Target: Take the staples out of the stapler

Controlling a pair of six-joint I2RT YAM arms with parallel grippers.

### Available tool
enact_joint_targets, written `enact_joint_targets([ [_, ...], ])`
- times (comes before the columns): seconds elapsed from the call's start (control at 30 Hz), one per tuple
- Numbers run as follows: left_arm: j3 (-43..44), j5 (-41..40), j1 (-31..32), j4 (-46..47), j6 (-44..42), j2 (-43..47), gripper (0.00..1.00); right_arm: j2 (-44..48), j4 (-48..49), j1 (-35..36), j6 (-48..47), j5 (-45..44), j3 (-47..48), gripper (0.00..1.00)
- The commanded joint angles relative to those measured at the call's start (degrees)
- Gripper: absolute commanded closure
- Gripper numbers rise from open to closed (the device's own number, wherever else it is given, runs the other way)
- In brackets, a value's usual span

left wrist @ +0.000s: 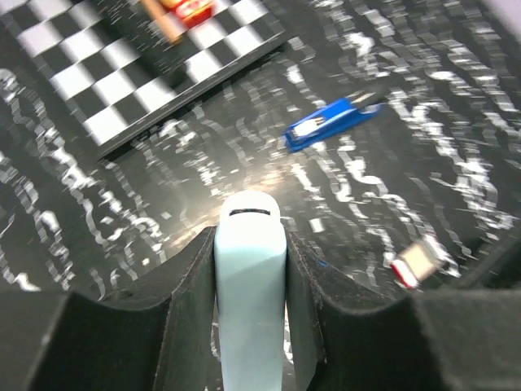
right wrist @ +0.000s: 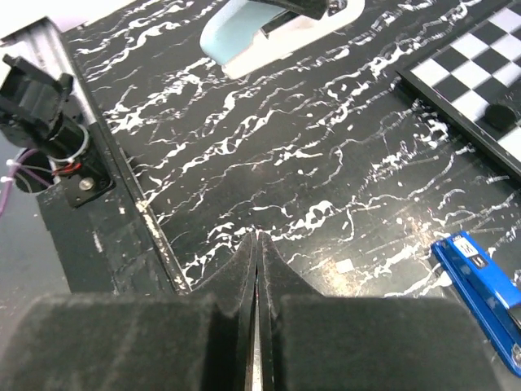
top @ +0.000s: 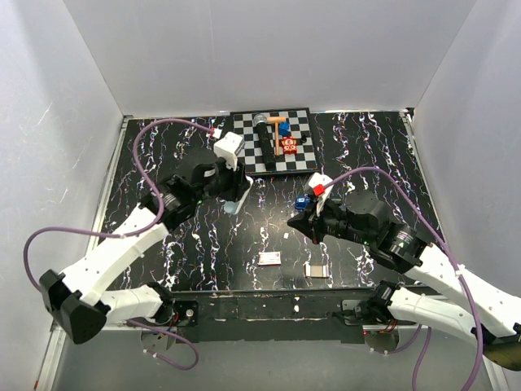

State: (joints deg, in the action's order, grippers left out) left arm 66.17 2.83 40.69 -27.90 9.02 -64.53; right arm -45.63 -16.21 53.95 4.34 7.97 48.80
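The dark-blue stapler (top: 302,202) lies on the black marbled table, just right of the middle. It also shows in the left wrist view (left wrist: 330,123) and at the right edge of the right wrist view (right wrist: 480,285). My left gripper (top: 230,192) is shut on a pale-blue oblong piece (left wrist: 251,285), held high over the table left of the stapler. My right gripper (top: 295,220) is well above the table, on the near side of the stapler, not touching it. Its fingers (right wrist: 244,269) are pressed together; a thin pale sliver shows between them, and I cannot tell what it is.
A checkered board (top: 244,156) with a hammer-like toy and small coloured pieces stands at the back centre. Two small flat pieces (top: 269,258) (top: 317,270) lie near the front edge. White walls enclose the table. A motor and cable (right wrist: 49,122) sit past the front edge.
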Motion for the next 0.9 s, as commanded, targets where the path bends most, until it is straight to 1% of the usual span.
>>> enact_joint_targets([
  [0.0,2.21,-16.01,-1.31,-1.02,0.91,-3.92,1.00,0.71,1.70,-0.34,3.65,-7.25,-2.29,0.99],
  [0.13,2.21,-15.75,-4.99,-0.14,1.62,-7.97,1.00,-0.25,2.67,-0.25,6.73,-9.63,-4.49,0.99],
  [0.23,0.81,-15.75,-7.46,2.40,1.62,-10.26,1.00,-1.39,3.29,-0.25,8.66,-10.16,-5.55,0.99],
  [0.37,0.89,-16.37,-11.15,2.76,2.41,-14.38,1.00,-2.71,3.81,-0.25,10.77,-10.17,-6.43,0.99],
  [0.5,2.64,-16.19,-14.66,2.41,2.23,-20.09,1.00,-3.42,5.04,-0.34,11.66,-9.46,-7.40,0.99],
  [0.7,6.51,-13.65,-18.97,2.59,2.32,-28.97,1.00,-4.82,5.57,-0.25,11.83,-8.76,-7.57,0.99],
  [0.87,10.20,-12.67,-21.52,2.15,1.88,-35.39,1.00,-5.26,5.66,-0.25,11.57,-8.76,-7.66,0.99],
])
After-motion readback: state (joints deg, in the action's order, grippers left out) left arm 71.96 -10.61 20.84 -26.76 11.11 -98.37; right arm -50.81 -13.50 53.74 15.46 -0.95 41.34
